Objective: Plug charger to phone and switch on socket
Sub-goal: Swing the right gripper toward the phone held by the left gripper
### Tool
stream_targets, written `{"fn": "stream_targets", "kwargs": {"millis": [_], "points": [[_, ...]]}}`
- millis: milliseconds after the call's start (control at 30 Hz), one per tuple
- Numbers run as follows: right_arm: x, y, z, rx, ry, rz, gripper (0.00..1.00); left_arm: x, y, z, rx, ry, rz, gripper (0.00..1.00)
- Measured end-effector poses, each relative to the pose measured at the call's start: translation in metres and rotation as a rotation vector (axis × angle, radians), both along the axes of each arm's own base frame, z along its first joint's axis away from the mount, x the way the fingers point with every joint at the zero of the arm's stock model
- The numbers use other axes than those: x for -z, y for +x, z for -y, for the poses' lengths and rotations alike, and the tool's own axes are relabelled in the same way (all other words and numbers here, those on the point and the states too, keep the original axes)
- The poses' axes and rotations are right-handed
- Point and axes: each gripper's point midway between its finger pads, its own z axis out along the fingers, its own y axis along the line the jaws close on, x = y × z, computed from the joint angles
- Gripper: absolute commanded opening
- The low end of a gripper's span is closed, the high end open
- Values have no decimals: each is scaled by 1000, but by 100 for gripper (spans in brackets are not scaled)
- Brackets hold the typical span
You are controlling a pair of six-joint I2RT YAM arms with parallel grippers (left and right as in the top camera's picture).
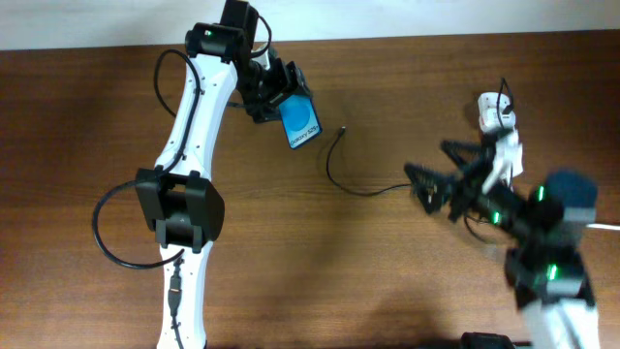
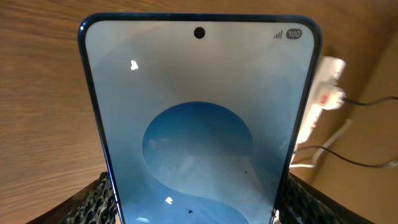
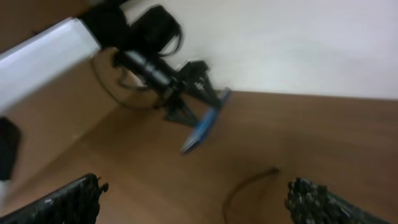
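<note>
My left arm [image 1: 199,107] is white tubing with chunky black joints [image 1: 179,208], and a thin black cable [image 1: 96,225] loops beside it. My right arm [image 1: 542,264], lower right, is dark with green lights. My fingers [image 3: 62,202] are black and knobbly.

Brown wood-grain table [image 1: 387,281], plain white wall [image 3: 298,43] behind, soft indoor light

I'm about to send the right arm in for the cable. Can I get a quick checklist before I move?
1. Phone gripped in left claw: ok, held tilted.
2. Right claw open and empty: ok.
3. Charger lying free on the table, plug end towards the phone: ok.
4. Charger plugged into phone: not ok, not yet done.
5. Socket switched on: cannot tell.
</note>
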Motion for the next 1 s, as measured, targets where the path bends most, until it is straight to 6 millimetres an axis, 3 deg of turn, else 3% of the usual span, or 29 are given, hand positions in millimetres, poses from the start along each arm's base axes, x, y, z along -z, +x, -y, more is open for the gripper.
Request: {"fn": "stream_targets", "kwargs": {"millis": [100, 167, 367, 433, 600, 733, 867, 1000], "points": [[-20, 16, -15, -169, 54, -36, 98, -4, 0, 6, 6, -40, -3, 0], [-20, 21, -22, -254, 86, -62, 98, -5, -1, 7, 5, -50, -8, 0], [36, 44, -29, -344, 212, -317, 97, -7, -2, 9, -3, -64, -20, 0], [55, 46, -40, -346, 222, -403, 94, -7, -2, 9, -15, -66, -29, 0], [95, 51, -66, -184, 124, -580, 90, -6, 0, 5, -49, -66, -49, 0], [114, 59, -80, -34, 57, -639, 85, -6, 1, 2, -97, -69, -82, 0], [123, 60, -93, 57, 17, -658, 84, -4, -3, 0, -135, -62, -128, 0], [128, 67, -86, 147, 17, -671, 83, 1, -13, -6, -159, -26, -186, 0]]}}
